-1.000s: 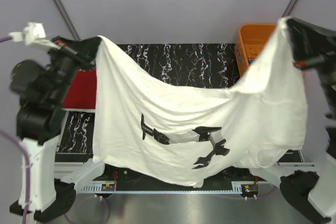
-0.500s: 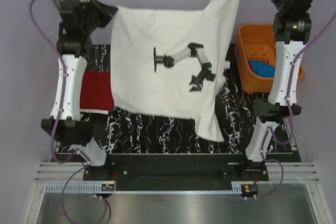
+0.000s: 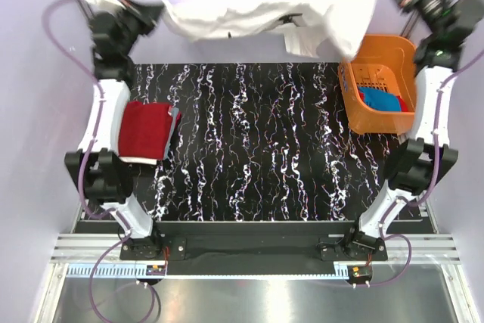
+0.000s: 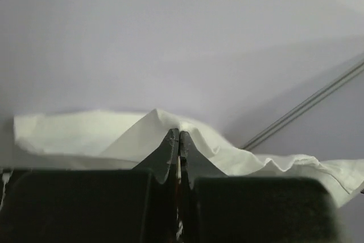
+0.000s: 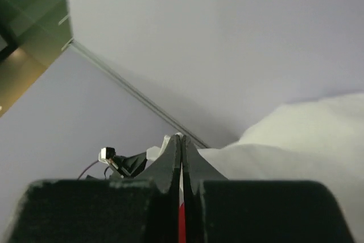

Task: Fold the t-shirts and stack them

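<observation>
The left jaws and right jaws, each pinched shut on an edge of the white t-shirt [image 3: 249, 17], hold it stretched aloft over the far edge of the desk [image 3: 265, 156], probably to spread it flat; the red t-shirt [image 3: 142, 130] lies folded at left.

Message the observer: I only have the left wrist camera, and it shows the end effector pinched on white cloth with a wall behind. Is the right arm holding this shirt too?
Observer: Yes, the right end effector is shut on the white t-shirt as well.
Operator: Where is the shirt relative to the table?
Observer: It stretches between the arms along the far edge of the table, bunched, not spread on the top.
Operator: Where is the stack it should go on?
Observer: A folded red t-shirt lies at the table's left side, beside the left arm.
</observation>
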Robot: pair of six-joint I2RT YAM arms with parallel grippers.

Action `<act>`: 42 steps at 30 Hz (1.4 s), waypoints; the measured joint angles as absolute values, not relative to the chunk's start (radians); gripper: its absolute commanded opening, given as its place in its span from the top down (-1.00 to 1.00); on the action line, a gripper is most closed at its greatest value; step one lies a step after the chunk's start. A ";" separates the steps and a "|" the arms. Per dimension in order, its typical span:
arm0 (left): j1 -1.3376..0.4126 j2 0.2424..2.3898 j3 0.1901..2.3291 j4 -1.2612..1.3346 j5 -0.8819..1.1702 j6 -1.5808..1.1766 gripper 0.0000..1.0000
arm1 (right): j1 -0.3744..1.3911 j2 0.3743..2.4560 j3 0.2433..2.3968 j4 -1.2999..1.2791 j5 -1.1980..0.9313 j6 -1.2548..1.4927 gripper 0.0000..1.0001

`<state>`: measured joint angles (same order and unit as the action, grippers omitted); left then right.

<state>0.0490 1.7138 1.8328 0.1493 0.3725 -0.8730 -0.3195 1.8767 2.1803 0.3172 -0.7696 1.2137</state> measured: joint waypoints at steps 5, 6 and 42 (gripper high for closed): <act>0.022 1.738 1.359 0.247 0.388 -0.859 1.00 | -0.318 1.861 1.555 0.398 -0.813 1.214 1.00; 0.016 1.738 1.266 0.254 0.387 -0.852 1.00 | -0.321 1.860 1.459 0.385 -0.821 1.205 1.00; -0.030 0.250 0.339 -0.295 0.059 -0.781 1.00 | -0.263 0.288 0.666 -0.550 -0.275 0.588 1.00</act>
